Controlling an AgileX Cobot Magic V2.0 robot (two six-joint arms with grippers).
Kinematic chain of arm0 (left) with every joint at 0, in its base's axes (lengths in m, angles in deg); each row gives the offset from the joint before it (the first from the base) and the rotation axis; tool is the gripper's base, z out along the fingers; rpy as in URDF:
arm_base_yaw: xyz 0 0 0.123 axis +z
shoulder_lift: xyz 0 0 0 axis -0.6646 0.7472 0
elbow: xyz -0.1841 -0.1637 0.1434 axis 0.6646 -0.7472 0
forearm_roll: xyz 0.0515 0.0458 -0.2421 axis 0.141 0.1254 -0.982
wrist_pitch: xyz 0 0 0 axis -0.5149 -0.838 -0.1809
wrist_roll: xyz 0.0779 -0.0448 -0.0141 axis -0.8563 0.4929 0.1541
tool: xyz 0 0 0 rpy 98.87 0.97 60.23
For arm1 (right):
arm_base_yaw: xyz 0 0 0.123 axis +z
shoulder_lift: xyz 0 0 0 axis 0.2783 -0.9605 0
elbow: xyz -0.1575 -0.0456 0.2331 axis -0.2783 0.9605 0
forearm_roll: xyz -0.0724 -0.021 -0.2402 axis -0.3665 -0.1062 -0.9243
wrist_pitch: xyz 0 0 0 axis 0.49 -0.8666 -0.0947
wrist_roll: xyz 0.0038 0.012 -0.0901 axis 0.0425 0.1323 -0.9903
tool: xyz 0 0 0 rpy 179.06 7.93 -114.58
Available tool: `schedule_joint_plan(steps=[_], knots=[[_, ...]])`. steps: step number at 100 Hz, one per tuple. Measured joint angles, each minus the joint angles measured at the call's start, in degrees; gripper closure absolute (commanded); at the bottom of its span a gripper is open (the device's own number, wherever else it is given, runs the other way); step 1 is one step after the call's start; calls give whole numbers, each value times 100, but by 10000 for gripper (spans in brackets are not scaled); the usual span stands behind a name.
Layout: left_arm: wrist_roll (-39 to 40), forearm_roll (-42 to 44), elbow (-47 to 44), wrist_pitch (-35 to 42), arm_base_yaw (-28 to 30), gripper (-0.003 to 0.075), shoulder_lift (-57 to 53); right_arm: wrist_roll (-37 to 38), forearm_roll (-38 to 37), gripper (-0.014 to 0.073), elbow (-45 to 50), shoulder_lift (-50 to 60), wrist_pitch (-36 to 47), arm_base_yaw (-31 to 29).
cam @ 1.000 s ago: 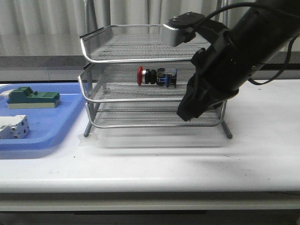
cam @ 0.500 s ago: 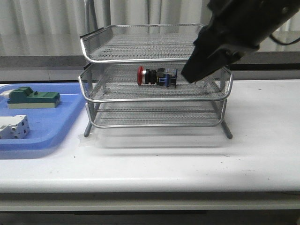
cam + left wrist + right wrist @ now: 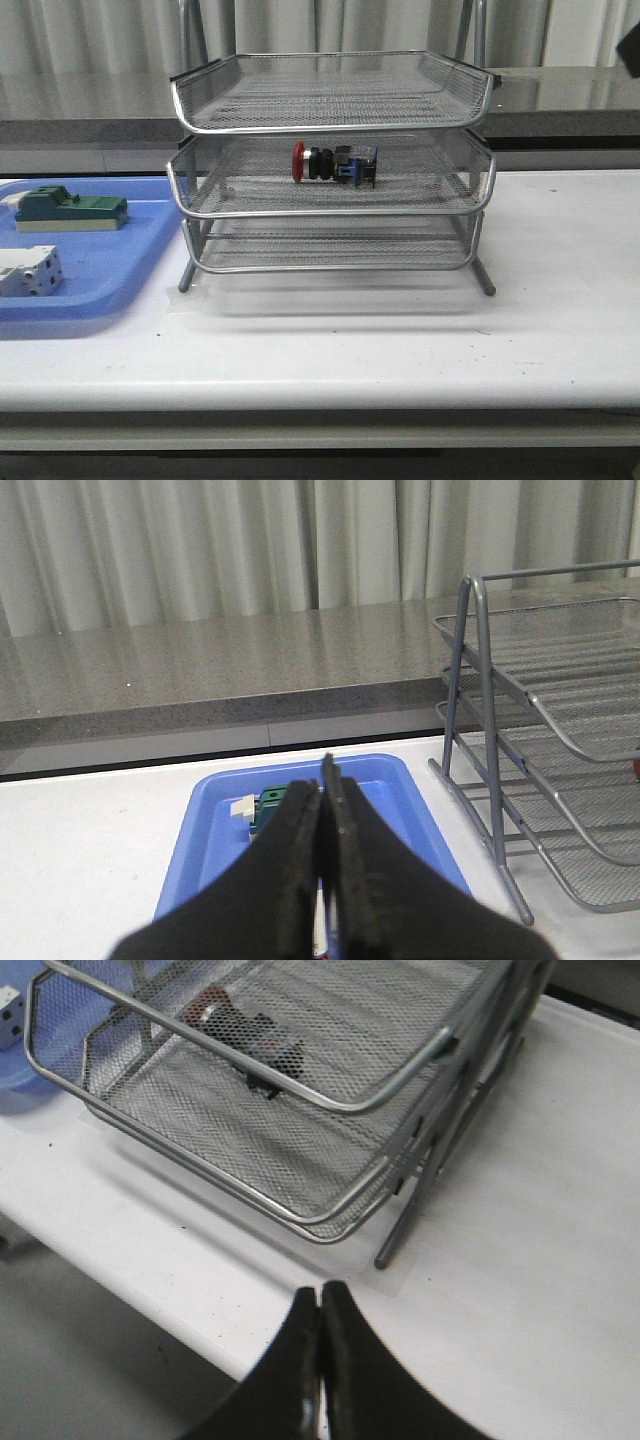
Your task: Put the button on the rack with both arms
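**Silver rack holds the button; right arm gone from the front view**

Blue plastic comes first on the left: a flat blue tray (image 3: 100, 265) sits on the white table (image 3: 400, 340), carrying a green block part (image 3: 70, 208) toward its far side and a white terminal block (image 3: 28, 271) nearer the front edge. The left gripper (image 3: 322, 810) hangs above this tray in its wrist view, its two black fingers pressed together with nothing between them.

Just right of the tray stands the rack (image 3: 330, 165), three wire-mesh tiers on a metal frame. The button (image 3: 335, 164) lies on its side on the middle tier, roughly centred, red head pointing left and blue-black body to the right. It rests free on the mesh, touched by neither arm.

A second ago the right arm filled the right half of the front view, its gripper low beside the rack's right end; half a second ago it had lifted to the upper right corner. Now only a dark sliver remains at the far right edge, and the whole rack is unobstructed. The button has not shifted.

The right gripper (image 3: 319, 1320) shows in its own wrist view, looking down on the rack's near right corner and the table; its fingers meet, empty.
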Motion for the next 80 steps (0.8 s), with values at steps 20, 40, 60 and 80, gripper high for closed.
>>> schedule_joint_plan(steps=[20, 40, 60, 80], knots=[[0, 0, 0, 0, 0, 740, 0, 266, -12, 654, 579, 1309, -71, -451], [0, 0, 0, 0, 0, 740, 0, 540, -23, 654, 990, 2638, -197, -770], [0, 0, 0, 0, 0, 740, 0, 579, -23, 654, 1080, 3358, -481, -814], [0, 0, 0, 0, 0, 740, 0, 579, -23, 654, 1080, 3476, -561, -814]])
